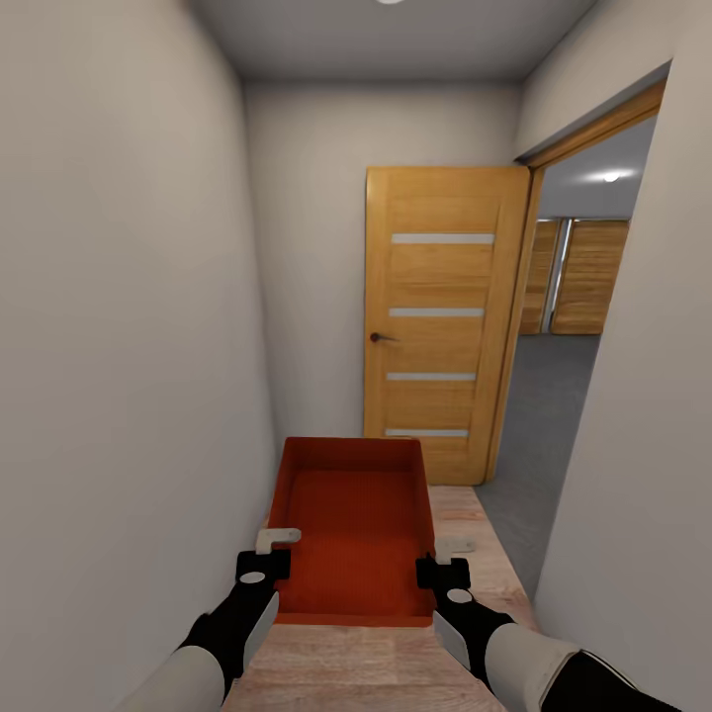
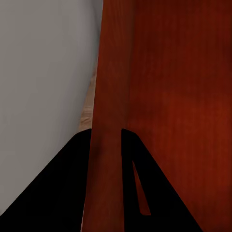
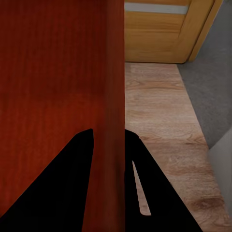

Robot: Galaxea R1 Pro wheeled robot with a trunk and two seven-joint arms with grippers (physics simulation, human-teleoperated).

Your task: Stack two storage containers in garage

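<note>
Narrow corridor, head view. A plain pale wall (image 1: pixel 119 346) runs along the left side, close to the left arm. The left gripper (image 1: pixel 278 539) sits at the left side wall of the orange-red box (image 1: pixel 351 524). In the left wrist view its two dark fingers (image 2: pixel 63 188) stand one on each side of that thin wall (image 2: pixel 108 145) and pinch it, with the pale wall just beside.

The box is carried between both arms, open side up, above the light wood plank floor (image 1: pixel 336 672). It is empty inside.

The right gripper (image 1: pixel 453 546) sits at the box's right side wall. In the right wrist view its fingers (image 3: pixel 58 188) likewise close on the thin wall (image 3: pixel 111 121) from both sides.

Ahead, a wooden door (image 1: pixel 443 316) with four pale strips and a dark handle (image 1: pixel 382 338) stands swung open against the end wall. To its right, an open doorway (image 1: pixel 569 326) leads onto grey floor (image 1: pixel 544 415); wooden panels (image 1: pixel 583 277) show at the far side of that room. The right wall (image 1: pixel 643 445) is close beside the right arm.
</note>
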